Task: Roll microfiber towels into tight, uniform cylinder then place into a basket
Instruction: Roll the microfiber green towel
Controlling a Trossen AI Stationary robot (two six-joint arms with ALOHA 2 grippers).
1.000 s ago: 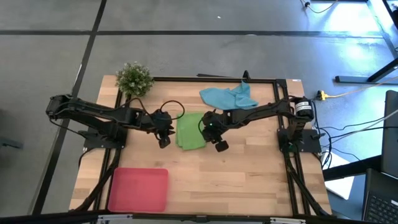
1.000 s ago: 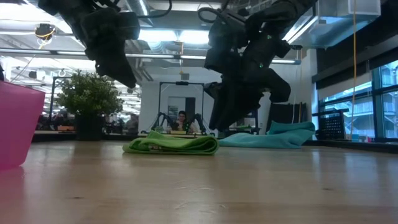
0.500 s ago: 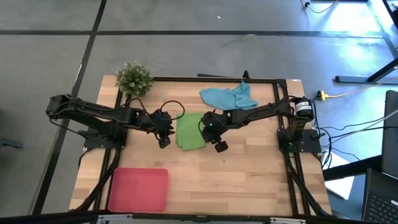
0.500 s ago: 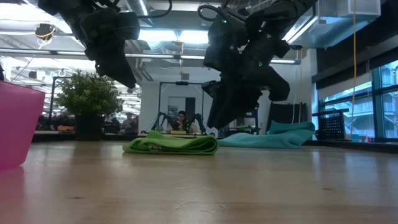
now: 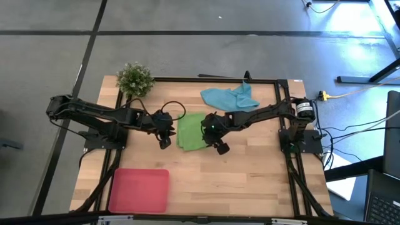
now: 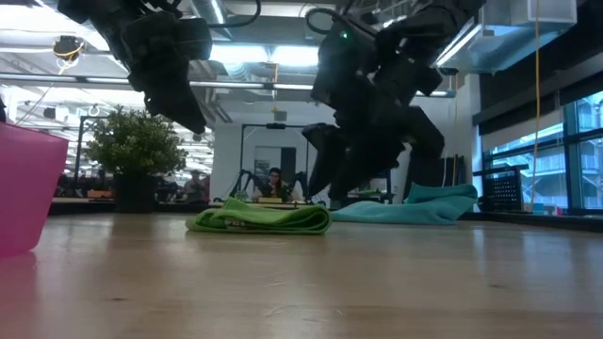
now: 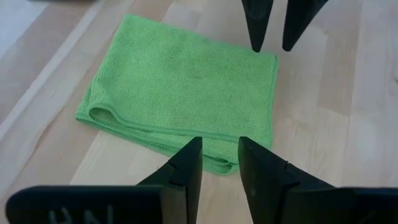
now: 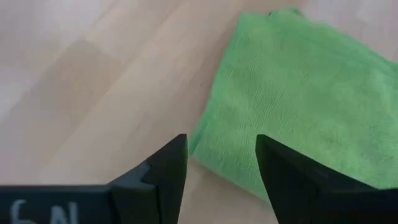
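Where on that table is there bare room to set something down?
The widest bare wood lies right of the red tray, along the near edge. Another patch lies between the plant and the blue towel. The middle is crowded: left gripper and right gripper flank the green towel.

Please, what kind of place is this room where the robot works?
Probably a robotics lab or open workshop: behind the wooden table a person sits at another robot rig, long ceiling lights run overhead, and loose cables cross a bare grey floor.
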